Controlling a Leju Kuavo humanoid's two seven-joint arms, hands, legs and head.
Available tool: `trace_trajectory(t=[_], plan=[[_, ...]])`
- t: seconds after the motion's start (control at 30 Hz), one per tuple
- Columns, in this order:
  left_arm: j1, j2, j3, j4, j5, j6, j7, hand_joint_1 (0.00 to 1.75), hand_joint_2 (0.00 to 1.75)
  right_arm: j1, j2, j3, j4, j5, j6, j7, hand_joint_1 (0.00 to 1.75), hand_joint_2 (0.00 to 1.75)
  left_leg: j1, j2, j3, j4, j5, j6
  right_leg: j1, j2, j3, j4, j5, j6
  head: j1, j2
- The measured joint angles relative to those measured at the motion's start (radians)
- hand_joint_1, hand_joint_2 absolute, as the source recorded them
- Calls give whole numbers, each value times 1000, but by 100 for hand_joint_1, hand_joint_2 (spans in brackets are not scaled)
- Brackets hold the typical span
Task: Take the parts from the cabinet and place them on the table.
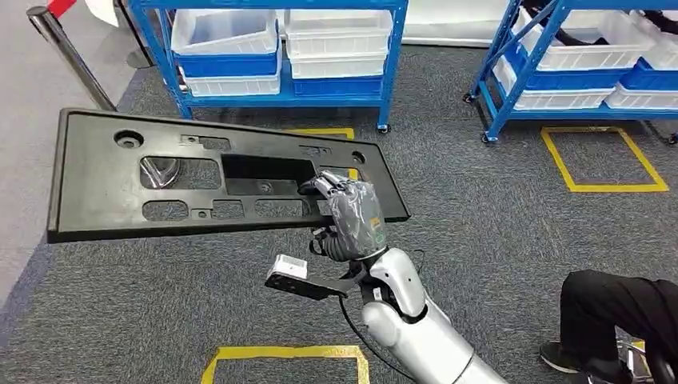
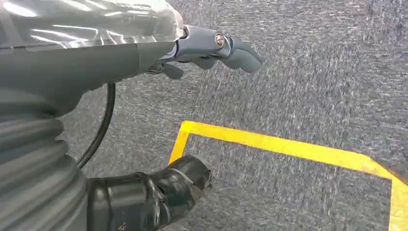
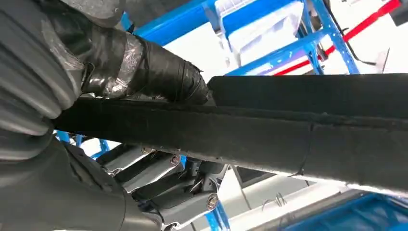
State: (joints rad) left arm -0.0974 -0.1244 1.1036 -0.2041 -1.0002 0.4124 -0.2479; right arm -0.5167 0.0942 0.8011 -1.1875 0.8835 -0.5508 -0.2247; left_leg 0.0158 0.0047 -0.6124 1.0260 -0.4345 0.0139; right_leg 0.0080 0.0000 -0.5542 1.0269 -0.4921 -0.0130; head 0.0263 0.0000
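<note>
Grey speckled carpet (image 1: 496, 232) covers the floor, marked with yellow tape squares (image 1: 604, 160). Along the far side stand two blue shelving racks (image 1: 280, 48) loaded with white and blue bins (image 1: 336, 36); a post carrying red barrier tape (image 1: 68, 52) stands at the far left, and a seated person's dark trouser leg and shoe (image 1: 616, 320) enter at the near right corner.

Progress: one part is out of the racks and in transit. No table appears in any view, so the placing step remains outstanding in my judgement. Whether further parts wait in the racks cannot be told.

Left to right: the left hand (image 2: 211, 50), seen from its wrist camera, hangs over the carpet and a yellow tape corner (image 2: 185, 132), fingers loosely extended with nothing in them. The black panel (image 1: 160, 172) is carried in the air over the carpet, roughly level, its long body reaching out toward the left. The right hand (image 1: 352, 212) grips it at its right end; from the right wrist camera the thumb lies over the top of the panel's edge (image 3: 288, 139) and the fingers clamp from beneath.

Condition of the part: a long, flat, rigid black plastic moulding with a raised rim, several rectangular and rounded cut-outs, and a round hole near each upper corner. It is held at one end only, so I judge it liable to sag or swing.
</note>
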Motion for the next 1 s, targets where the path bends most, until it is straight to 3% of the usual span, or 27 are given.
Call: trace_trajectory(t=[0.1, 0.27, 0.3, 0.37, 0.4, 0.43, 0.47, 0.5, 0.57, 0.6, 0.63, 0.67, 0.73, 0.8, 0.83, 0.9, 0.93, 0.97, 1.0], plan=[[1, 1, -1, 0, -6, -13, -16, 0, 175, 4, -3, -6, 1, 2, -1, 2, 175, 175, 6, 1, -3, -7, 13, -18, 6, 0, -8, -1, 9, -7, 2, 0], [1, 1, -1, 0, -6, -14, -16, 0, 175, 4, -3, -8, 1, 2, -1, 2, 175, 175, 2, 1, -3, -8, 15, -22, 2, 0, -8, -7, 14, -11, 2, 0], [1, 3, -1, 0, -6, -15, -17, 0, 175, 5, -2, -9, 1, 2, -1, 3, 175, 175, 0, 0, -5, -2, 12, -24, -8, -1, -6, -16, 21, -14, 2, 0], [3, 6, -1, 0, -7, -17, -18, 0, 175, 5, -2, -10, 1, 2, -1, 3, 175, 175, 4, 0, -19, 19, -13, -26, -9, -5, -8, -21, 29, -18, 2, 0], [3, 5, -1, 0, -7, -18, -18, 0, 175, 5, -2, -11, 1, 3, -1, 3, 175, 175, 3, 0, -26, 37, -34, -27, -10, -5, -10, -22, 32, -22, 0, 0], [3, 8, -1, 0, -10, -19, -23, 0, 175, 12, -2, -12, 2, 6, -2, 3, 175, 175, 6, -1, -112, 295, -178, -39, -8, -7, -43, -15, 50, -29, -1, 0], [4, 8, -1, 0, -12, -19, -24, 0, 175, 14, -2, -13, 2, 7, -2, 3, 175, 175, 7, -1, -103, 295, -172, -42, -9, -7, -52, -9, 53, -28, -1, 0], [4, 8, -2, 0, -13, -19, -24, 0, 175, 15, -2, -14, 2, 7, -2, 3, 175, 175, 8, 0, -69, 247, -144, -44, -10, -7, -63, -1, 55, -26, -1, 0], [3, 9, -7, 0, -14, -19, -33, 0, 175, 15, -5, -23, 2, 10, -2, 6, 175, 175, 11, 0, 33, 83, -77, -44, -13, -7, -81, 17, 57, -22, -1, 0], [1, 9, -9, 0, -15, -19, -40, 0, 175, 15, -5, -26, 2, 11, -3, 7, 175, 175, 12, 0, 69, 4, -86, -42, -14, -7, -92, 27, 58, -17, 0, 0], [1, 8, -12, 0, -16, -19, -42, 0, 175, 17, -5, -30, 2, 11, -3, 7, 175, 175, 7, -3, 61, 17, -94, -36, -11, -7, -96, 26, 63, -9, -2, 0], [1, 8, -17, 0, -16, -18, -46, 0, 175, 18, -5, -34, 2, 14, -3, 8, 175, 175, 3, -6, 61, 9, -78, -25, -6, -6, -101, 33, 64, -3, 0, 0], [4, 8, -19, 0, -16, -17, -49, 0, 175, 21, -6, -39, 2, 14, -3, 8, 175, 175, 3, -5, 56, 13, -71, -14, -6, -6, -100, 25, 76, 9, 0, 0], [4, 7, -20, 0, -16, -17, -49, 0, 175, 24, -9, -43, 2, 14, -3, 8, 175, 175, 8, -2, 53, 5, -56, 6, -10, -5, -106, 29, 73, 21, 0, 0], [3, 7, -22, 0, -16, -17, -49, 0, 175, 25, -9, -45, 1, 14, -2, 8, 175, 175, 7, -1, 49, 4, -52, 12, -12, -3, -113, 49, 49, 26, 0, 0], [3, 7, -23, 0, -18, -16, -47, 0, 175, 28, -11, -51, 1, 14, -2, 8, 175, 175, 5, 1, 40, 4, -45, 21, -14, -3, -167, 188, -43, 34, 0, 0], [4, 8, -23, 0, -18, -16, -45, 0, 175, 32, -11, -54, 1, 14, -2, 8, 175, 175, 4, 2, 35, 5, -42, 23, -14, -3, -197, 264, -77, 36, 0, 0], [4, 8, -23, 0, -18, -16, -42, 0, 175, 38, -13, -56, 1, 14, -2, 8, 175, 175, 3, 2, 30, 6, -39, 23, -14, -3, -215, 317, -92, 36, 0, 0], [5, 8, -23, 0, -18, -15, -40, 0, 175, 43, -15, -58, 1, 14, -2, 8, 175, 175, 1, 2, 28, 6, -38, 23, -14, -3, -210, 321, -85, 35, 0, 0]])
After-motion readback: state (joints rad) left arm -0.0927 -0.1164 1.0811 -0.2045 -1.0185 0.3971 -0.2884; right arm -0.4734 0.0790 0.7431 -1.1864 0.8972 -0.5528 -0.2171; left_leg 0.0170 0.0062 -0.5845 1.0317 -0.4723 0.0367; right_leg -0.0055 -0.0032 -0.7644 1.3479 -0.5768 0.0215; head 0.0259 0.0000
